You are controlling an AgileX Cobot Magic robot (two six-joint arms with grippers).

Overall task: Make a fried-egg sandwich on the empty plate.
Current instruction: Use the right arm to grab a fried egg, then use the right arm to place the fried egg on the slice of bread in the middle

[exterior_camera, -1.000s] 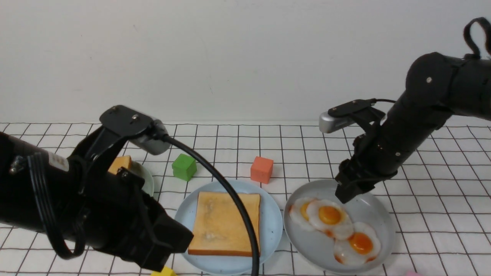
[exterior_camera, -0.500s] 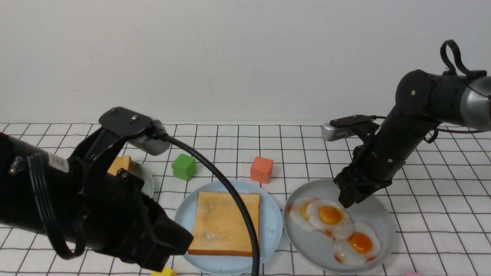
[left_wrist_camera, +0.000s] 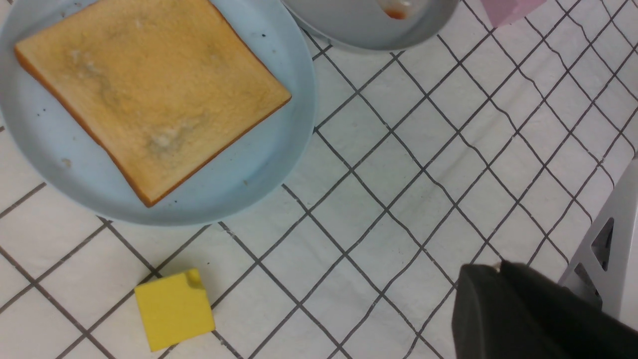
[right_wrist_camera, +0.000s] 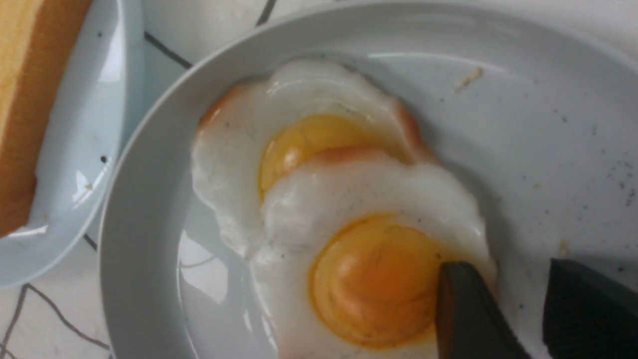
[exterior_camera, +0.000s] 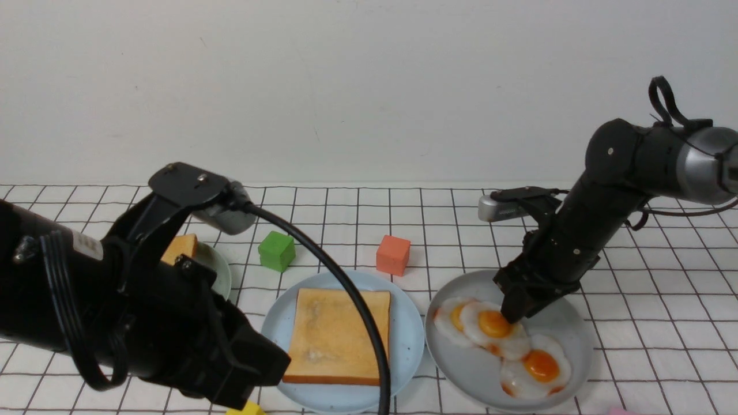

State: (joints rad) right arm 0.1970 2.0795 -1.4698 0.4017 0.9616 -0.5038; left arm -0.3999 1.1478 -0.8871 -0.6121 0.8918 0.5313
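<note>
Toast slice (exterior_camera: pixel 337 337) flat on blue plate (exterior_camera: pixel 407 369), centre. Right gripper (right_wrist_camera: pixel 498 299) spread, empty, over overlapping egg (right_wrist_camera: pixel 349 199). Best: straddle egg's rim, one fingertip beneath, pinch gently, spare yolk, leave lower egg behind. Left gripper (left_wrist_camera: pixel 478 269): fingertips look together, nothing pinched.

Three views: one fixed, two wrist-borne.
Front cam between arms, faces forward, widest. Wrist cams look down past own fingertips, right one closest in. Front and left wrist share yellow block (exterior_camera: pixel 246 408); all share grey plate (exterior_camera: pixel 473 374).
</note>
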